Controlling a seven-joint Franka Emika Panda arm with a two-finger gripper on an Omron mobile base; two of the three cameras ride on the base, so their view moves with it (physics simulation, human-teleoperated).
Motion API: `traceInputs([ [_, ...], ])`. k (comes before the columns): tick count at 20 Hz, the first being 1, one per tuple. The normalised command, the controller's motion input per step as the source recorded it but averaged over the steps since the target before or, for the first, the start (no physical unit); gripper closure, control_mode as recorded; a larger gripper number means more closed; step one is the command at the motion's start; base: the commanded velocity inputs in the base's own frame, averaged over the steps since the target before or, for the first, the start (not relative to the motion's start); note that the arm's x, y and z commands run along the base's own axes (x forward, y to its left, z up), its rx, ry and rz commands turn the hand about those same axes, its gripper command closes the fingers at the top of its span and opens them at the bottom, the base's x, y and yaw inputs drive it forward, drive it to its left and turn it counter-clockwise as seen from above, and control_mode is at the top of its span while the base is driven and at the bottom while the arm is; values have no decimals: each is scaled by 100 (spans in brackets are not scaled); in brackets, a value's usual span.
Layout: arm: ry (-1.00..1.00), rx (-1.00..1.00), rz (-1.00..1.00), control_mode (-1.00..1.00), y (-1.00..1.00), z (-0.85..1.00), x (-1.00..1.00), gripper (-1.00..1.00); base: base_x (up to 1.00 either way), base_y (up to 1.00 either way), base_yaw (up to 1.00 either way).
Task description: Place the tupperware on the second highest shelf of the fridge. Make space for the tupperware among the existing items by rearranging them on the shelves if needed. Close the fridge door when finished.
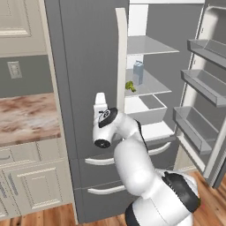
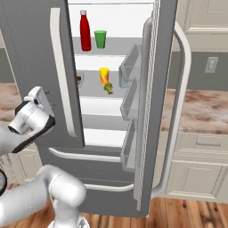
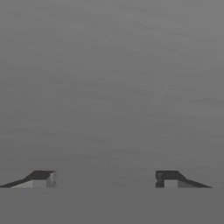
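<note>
Hand view: two dark fingertips spread wide, nothing between, plain grey surface ahead. Hand sits empty against closed door of tall dark grey fridge. Small translucent tupperware box barely peeks at shelf edge, mostly hidden; identity uncertain. Tall red bottle, green cup on shelf above. Judging: placing possibly done; next, swing open door shut.

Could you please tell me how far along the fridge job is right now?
Done: the fridge's right door stands open. In hand: nothing; the gripper is open and empty, facing the closed left door. The carton, broccoli and yellow item share one shelf. Left: I cannot make out the tupperware there, and the door needs closing.
</note>
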Motion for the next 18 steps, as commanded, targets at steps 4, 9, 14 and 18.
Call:
traceInputs([
  [4,-14,16,17,-100,8,99,-90,-100,0,0,0],
  [9,9,27,8,-100,11,100,-49,-100,0,0,0],
  [14,39,25,1,-100,24,100,-41,-100,0,0,0],
  [18,49,32,0,-100,7,100,-29,-100,0,0,0],
])
